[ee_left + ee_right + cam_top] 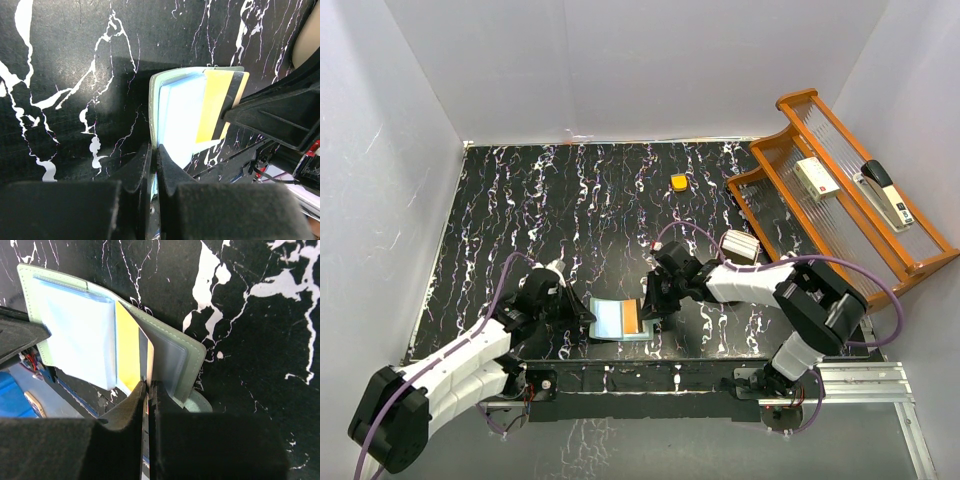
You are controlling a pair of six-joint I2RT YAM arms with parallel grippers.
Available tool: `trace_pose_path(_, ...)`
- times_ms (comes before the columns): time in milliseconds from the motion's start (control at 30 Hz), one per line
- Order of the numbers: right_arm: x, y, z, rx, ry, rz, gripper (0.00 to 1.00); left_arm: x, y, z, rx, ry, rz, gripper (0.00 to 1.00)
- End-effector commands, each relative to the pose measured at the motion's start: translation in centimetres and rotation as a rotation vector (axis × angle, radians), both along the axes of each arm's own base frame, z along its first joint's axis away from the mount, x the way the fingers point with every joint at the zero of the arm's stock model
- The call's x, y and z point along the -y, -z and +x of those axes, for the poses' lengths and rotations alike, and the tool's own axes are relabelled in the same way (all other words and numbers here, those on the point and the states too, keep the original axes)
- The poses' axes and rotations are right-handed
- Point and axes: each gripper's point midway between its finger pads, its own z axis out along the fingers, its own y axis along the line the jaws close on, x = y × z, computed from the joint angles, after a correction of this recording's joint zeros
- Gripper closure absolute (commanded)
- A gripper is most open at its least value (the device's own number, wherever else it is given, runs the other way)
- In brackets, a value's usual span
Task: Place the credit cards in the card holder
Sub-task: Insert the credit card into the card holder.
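Note:
The pale green card holder (610,318) lies open near the table's front edge, clear pockets up (75,330). My left gripper (155,149) is shut on the holder's left edge (154,107); in the top view it (584,312) sits just left of the holder. A yellow credit card (127,347) with a dark stripe (216,102) stands on edge, partly inside the holder's fold. My right gripper (148,385) is shut on that card's near edge, and in the top view it (649,304) is at the holder's right side. No other credit cards are in view.
A small orange block (678,182) lies further back on the black marbled table. A wooden rack (790,205) at the right holds a stapler (886,192) and a white box (816,178). A pale ribbed box (740,244) sits by the right arm.

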Motion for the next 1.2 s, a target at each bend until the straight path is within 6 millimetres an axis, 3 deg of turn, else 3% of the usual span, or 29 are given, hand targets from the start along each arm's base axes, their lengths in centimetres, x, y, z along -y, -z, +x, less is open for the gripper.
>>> trace_pose_path(0, 1.8, -0.1, 0.0, 0.038, 0.005, -0.076, 1.0, 0.3, 0.4, -0.4, -0.011, 0.004, -0.029, 1.0)
trace_pose_path(200, 0.7, -4.8, 0.5, 0.1, 0.02, 0.044, 1.0, 0.7, 1.3, -0.3, -0.034, 0.017, -0.027, 1.0)
trace_pose_path(300, 0.4, -5.6, 0.5, 0.108, 0.024, 0.073, 1.0, 0.8, 1.5, -0.1, -0.035, 0.014, -0.028, 1.0)
trace_pose_path(1167, -1.2, -2.7, -0.2, 0.02, 0.001, 0.138, 1.0, 0.9, 2.4, -0.3, -0.057, 0.007, -0.033, 1.0)
